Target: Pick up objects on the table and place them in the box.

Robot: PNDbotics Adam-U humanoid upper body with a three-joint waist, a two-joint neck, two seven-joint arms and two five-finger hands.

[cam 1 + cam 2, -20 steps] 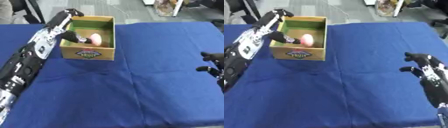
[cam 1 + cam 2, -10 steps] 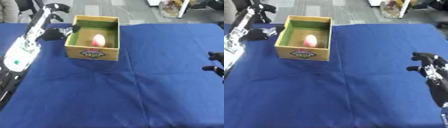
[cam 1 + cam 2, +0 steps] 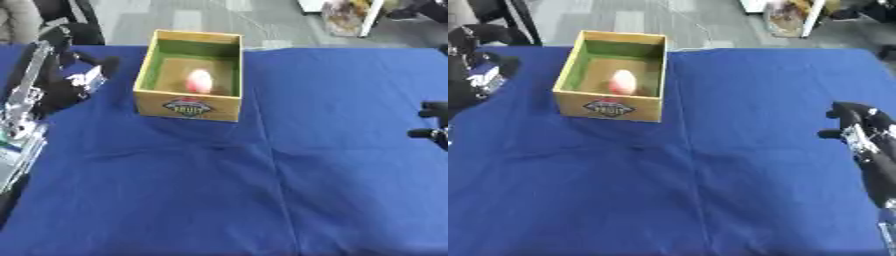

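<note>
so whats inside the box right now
One pink, egg-shaped object lies on the floor of the box, which has green inner walls. The front wall hides the strip of floor just behind it.

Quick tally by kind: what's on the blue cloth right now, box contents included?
Box: 1
Pink rounded object inside the box: 1
Robot hands over the cloth: 2, left hand beside the box, right hand at the right edge
Total: 4
</note>
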